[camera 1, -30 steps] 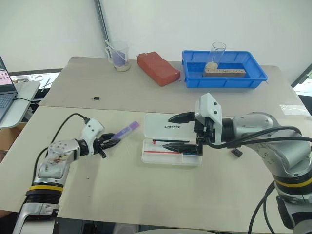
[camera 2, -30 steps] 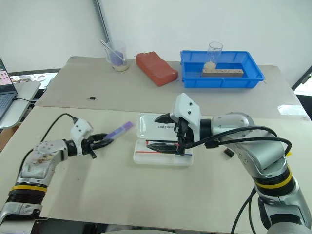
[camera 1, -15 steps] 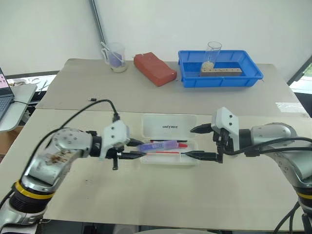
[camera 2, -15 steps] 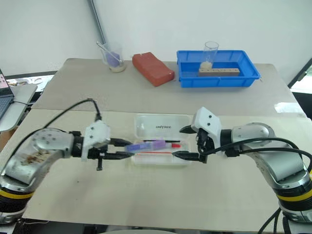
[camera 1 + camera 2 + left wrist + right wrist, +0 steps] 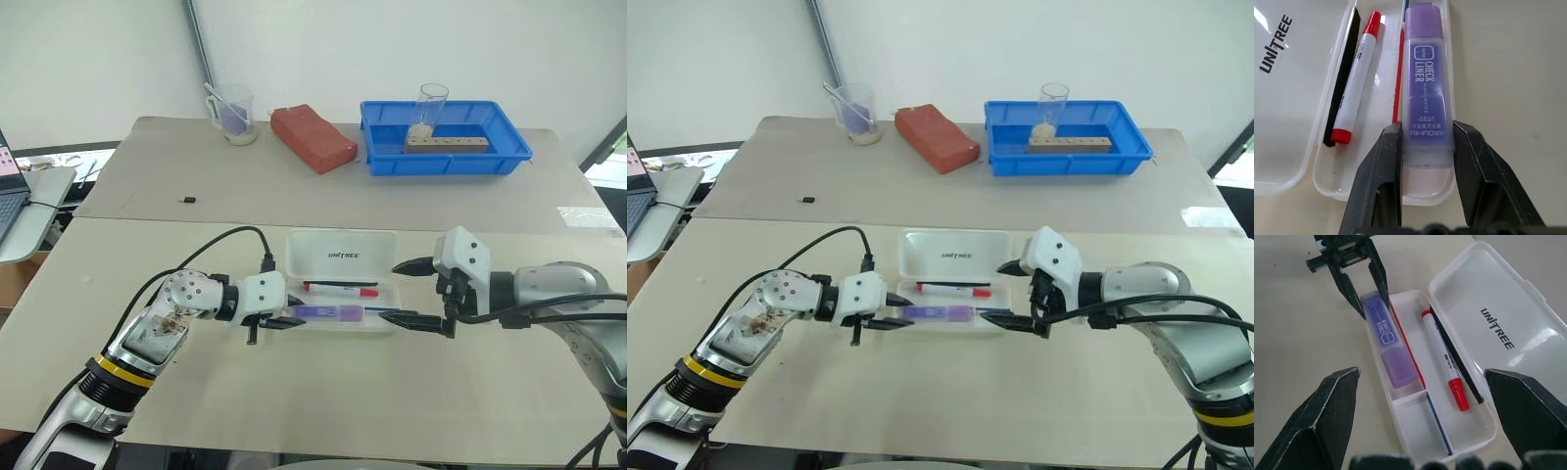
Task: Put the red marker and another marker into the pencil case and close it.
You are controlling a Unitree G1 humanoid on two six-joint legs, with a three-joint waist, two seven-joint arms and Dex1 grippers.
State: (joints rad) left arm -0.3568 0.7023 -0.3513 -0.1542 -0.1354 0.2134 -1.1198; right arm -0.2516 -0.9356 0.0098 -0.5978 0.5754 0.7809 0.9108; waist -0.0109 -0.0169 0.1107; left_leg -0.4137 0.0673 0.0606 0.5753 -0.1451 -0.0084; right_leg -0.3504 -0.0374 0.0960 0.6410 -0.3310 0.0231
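The pencil case (image 5: 341, 257) lies open in front of me, its UNITREE lid (image 5: 1498, 318) folded back flat. The red marker (image 5: 340, 289) rests in the tray along the hinge side. My left gripper (image 5: 284, 318) is shut on the tail of another marker, a purple highlighter (image 5: 1428, 93), holding it level in the tray's near side, beside a thin red strip on the divider. I cannot tell whether the highlighter touches the tray floor. My right gripper (image 5: 390, 291) is wide open at the case's right end, holding nothing.
At the back of the table are a blue tray (image 5: 446, 166) holding a glass and a wooden block, a red brick (image 5: 315, 137) and a plastic cup (image 5: 235, 113). A small black item (image 5: 190, 199) lies mid-left. A laptop (image 5: 8, 181) sits off the left edge.
My left gripper carried the purple highlighter rightward from left of the case into its tray. My right gripper drew back right off the case and stayed open.
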